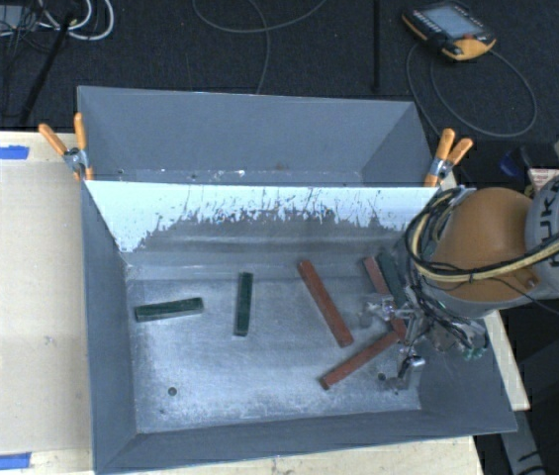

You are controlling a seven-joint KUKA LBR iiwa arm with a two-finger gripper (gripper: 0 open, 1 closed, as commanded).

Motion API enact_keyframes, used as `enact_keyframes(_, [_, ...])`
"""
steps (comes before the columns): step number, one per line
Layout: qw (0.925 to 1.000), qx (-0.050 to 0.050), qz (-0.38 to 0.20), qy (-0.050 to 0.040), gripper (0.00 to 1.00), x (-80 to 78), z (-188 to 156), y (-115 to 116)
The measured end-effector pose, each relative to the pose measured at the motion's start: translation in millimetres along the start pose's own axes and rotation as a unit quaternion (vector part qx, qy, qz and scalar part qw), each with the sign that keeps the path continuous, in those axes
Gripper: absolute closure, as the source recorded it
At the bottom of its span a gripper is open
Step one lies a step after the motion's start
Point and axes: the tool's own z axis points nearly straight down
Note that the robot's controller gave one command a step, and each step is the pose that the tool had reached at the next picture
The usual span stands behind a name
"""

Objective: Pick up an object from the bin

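Note:
My gripper is low at the right side of the bin floor and stands open. One metal fingertip is above and the other below the right end of a reddish-brown flat stick that lies slanted on the floor. A second, longer reddish-brown stick lies just to the left, slanting from upper left to lower right. A short brown piece and a dark one lie close behind the gripper by the right wall.
Two dark green bars lie further left on the floor: one nearly level, one upright. The arm's orange cover and cables hang over the bin's right rim.

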Motion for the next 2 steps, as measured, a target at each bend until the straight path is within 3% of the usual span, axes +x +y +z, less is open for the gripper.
enact_keyframes(1, [0.9884,0.000,-0.152,-0.0011,1.00,-13.9,16.2,-6.2])
enact_keyframes(2, [0.9883,0.000,-0.152,-0.0011,1.00,-14.0,16.2,-6.1])
